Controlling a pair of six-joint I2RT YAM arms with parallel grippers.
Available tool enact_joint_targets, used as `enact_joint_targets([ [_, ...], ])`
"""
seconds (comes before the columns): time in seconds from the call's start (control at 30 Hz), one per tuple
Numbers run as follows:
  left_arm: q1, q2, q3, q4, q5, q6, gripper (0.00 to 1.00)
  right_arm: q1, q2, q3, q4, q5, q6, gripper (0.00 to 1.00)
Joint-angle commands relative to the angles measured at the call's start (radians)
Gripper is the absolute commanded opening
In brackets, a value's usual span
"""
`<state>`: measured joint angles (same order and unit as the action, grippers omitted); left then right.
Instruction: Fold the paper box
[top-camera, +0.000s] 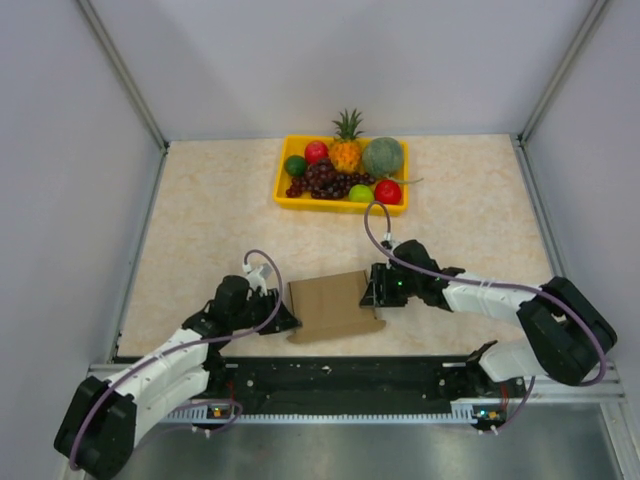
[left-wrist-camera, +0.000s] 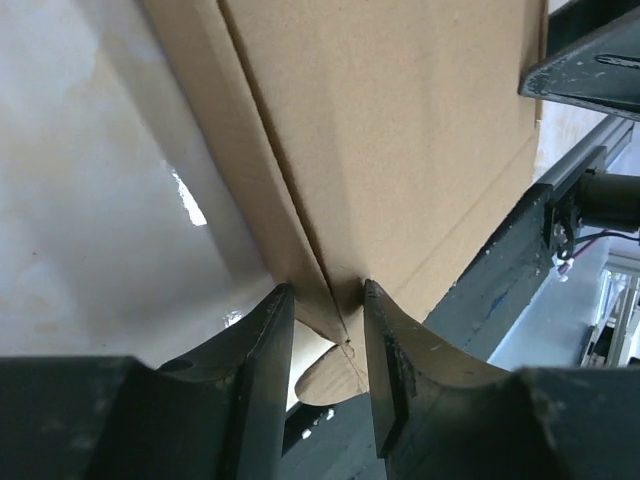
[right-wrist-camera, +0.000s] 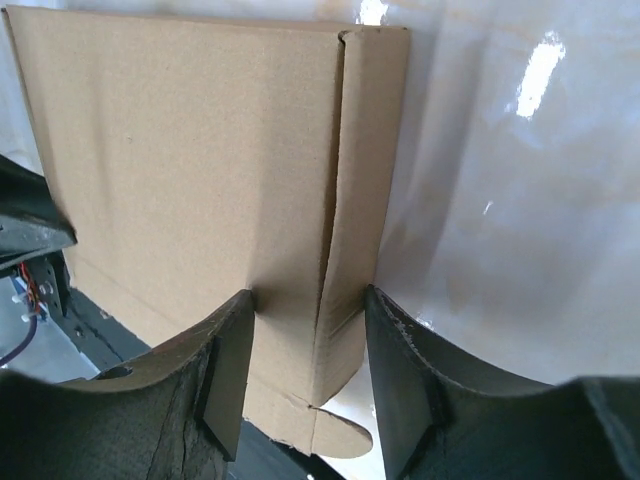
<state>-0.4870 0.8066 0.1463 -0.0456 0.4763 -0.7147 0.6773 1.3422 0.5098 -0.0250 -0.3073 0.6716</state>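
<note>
Found paper box (top-camera: 330, 308) on table (top-camera: 200, 220) by near edge, between arms. Pinched its left fold in left pincer (left-wrist-camera: 322, 300), likely to set crease; straddled right wall with right pincer (right-wrist-camera: 308, 295), clamping unclear.

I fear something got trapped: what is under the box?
The box lies on the table, whose bare top shows beside it. Nothing pokes out from beneath in any view, but whatever its panel covers cannot be seen.
</note>
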Motion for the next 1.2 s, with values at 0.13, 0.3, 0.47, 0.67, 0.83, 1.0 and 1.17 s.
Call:
enact_joint_targets([
  [0.13, -0.013, -0.124, 0.039, -0.089, -0.016, -0.012, 0.54, -0.022, 0.025, -0.023, 0.017, -0.024, -0.046, 0.45],
  [0.3, -0.012, -0.181, 0.116, -0.226, -0.096, -0.029, 0.58, -0.053, 0.002, -0.067, 0.074, -0.05, -0.05, 0.38],
  [0.47, -0.01, -0.257, 0.207, -0.323, -0.269, -0.092, 0.64, -0.091, 0.024, -0.065, 0.112, -0.108, -0.07, 0.35],
  [0.67, -0.007, -0.259, 0.125, -0.246, -0.242, -0.158, 0.68, -0.139, 0.115, -0.057, 0.169, -0.21, -0.064, 0.24],
  [0.83, -0.007, -0.311, 0.024, -0.173, -0.242, -0.242, 0.68, -0.179, 0.143, -0.076, 0.189, -0.223, -0.066, 0.21],
  [1.0, -0.007, -0.343, -0.082, -0.048, -0.179, -0.296, 0.7, -0.223, 0.15, -0.082, 0.174, -0.234, -0.078, 0.2],
  [1.17, -0.007, -0.32, -0.083, -0.047, -0.182, -0.316, 0.71, -0.249, 0.178, -0.082, 0.166, -0.234, -0.083, 0.19],
])
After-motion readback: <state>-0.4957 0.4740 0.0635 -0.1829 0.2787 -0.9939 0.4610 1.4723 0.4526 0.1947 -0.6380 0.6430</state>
